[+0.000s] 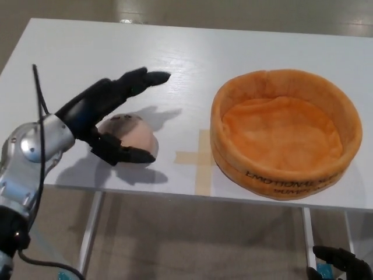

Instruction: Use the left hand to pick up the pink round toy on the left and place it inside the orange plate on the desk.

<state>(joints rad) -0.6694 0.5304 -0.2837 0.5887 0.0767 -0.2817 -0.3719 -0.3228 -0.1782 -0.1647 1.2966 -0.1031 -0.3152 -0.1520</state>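
Head view: the pink round toy (131, 135) sits on the white table (245, 46), to the left of the orange plate (285, 133) and well apart from it, with a cross of tan tape (199, 160) on the tabletop between them. The left hand (108, 116) is spread wide around the toy, holding nothing: its two long fingers (135, 80) reach over the far side, away from the plate's near rim line, while the thumb (129, 154) lies low at the toy's front edge, seemingly just touching it. The plate is empty. The right hand (341, 262) shows only as dark fingertips below the table edge, right of the plate; whether it is spread or closed cannot be told.

To grasp well, the hand should probably settle lower so fingers and thumb meet the toy at its widest part, then close gently, since the soft ball may squeeze out sideways if pinched high. A clean lift should clear the plate's raised wall before release.
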